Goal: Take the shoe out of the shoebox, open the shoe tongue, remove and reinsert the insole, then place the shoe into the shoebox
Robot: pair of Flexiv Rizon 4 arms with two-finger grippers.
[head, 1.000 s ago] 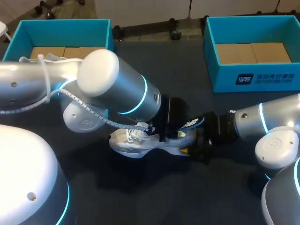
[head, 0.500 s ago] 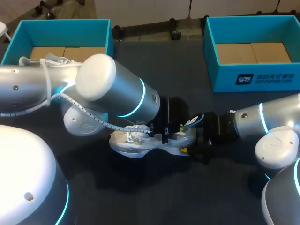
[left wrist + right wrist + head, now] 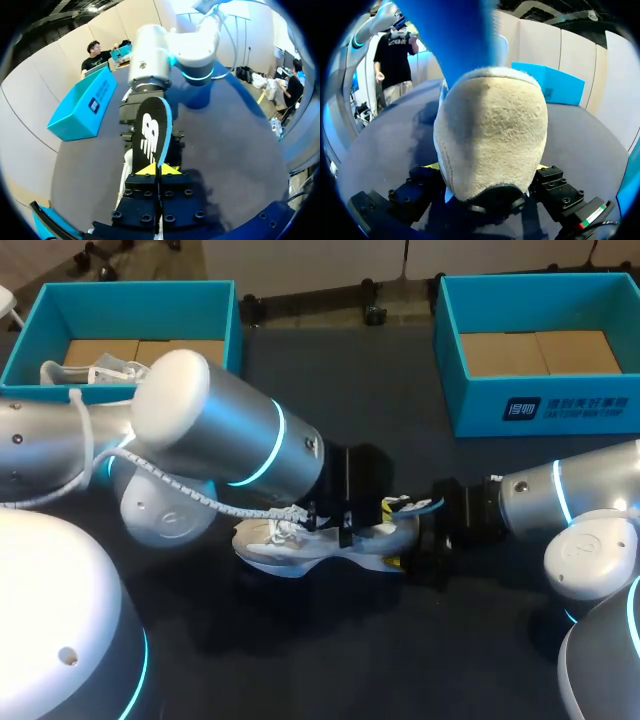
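While you hold the insole (image 3: pixel 150 132): you are on the insole step of the task, as I judge it; boxing the shoe is not yet begun.
Shoe (image 3: pixel 290 540): out of its box, lying on the dark table (image 3: pixel 400 640) between your two arms, toe toward your left arm and heel toward your right.
Left gripper (image 3: pixel 159 169): fingers narrow, nipped on the near end of the insole, which stands up ahead of them and reaches toward the heel.
Right gripper (image 3: pixel 487 167): fingers spread wide, one against each side of the heel, so it clamps the shoe steady.
Out or in: you cannot tell from this moment whether the insole is coming out or going back; most of it shows above the shoe's mouth.
Next move: if you are reinserting, seat the far end against the heel cup first, then press the front flat toward the toe, with the right grip firm so the shoe does not slide.
Boxes: the left box (image 3: pixel 215 300) lies behind your left arm with a second shoe (image 3: pixel 100 370) in it; the right box (image 3: pixel 450 350) lies ahead of your right arm.
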